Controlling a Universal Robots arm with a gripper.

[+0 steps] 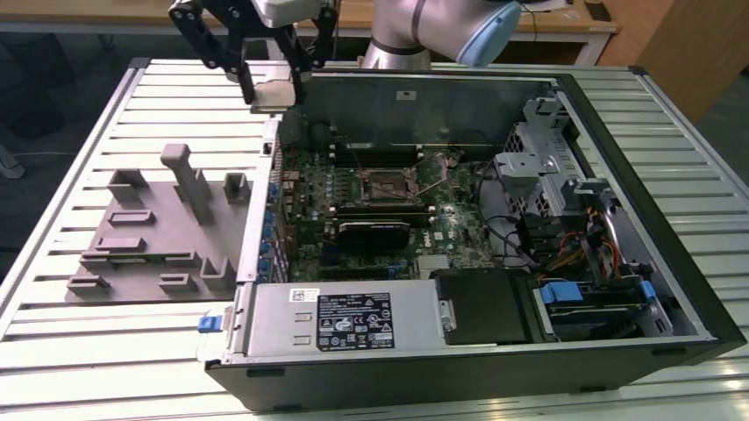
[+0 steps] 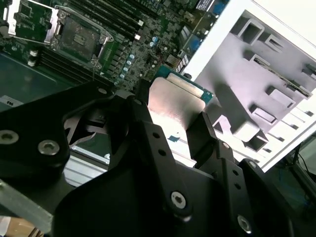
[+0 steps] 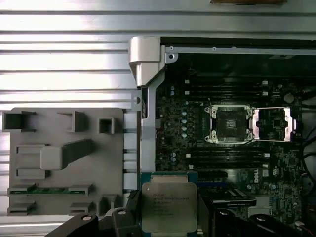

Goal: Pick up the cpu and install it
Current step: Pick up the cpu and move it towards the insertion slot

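The tool point(image 2: 173, 112) is pinching the cpu point(image 3: 169, 205) by two opposite edges, leaving both flat faces free. The chip is hanging above the computer case point(image 1: 468, 114) wall. Beyond, the motherboard socket point(image 3: 229, 124) is lying open, its load plate point(image 3: 273, 123) swung aside, apparently to receive the chip.

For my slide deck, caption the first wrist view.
Claw grips the cpu above the computer case edge, open socket in view.

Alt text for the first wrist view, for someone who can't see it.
The gripper grips the cpu by its edges, silvery top toward the camera. Past it, the open computer case shows its motherboard socket uncovered; a grey fixture tray lies outside.
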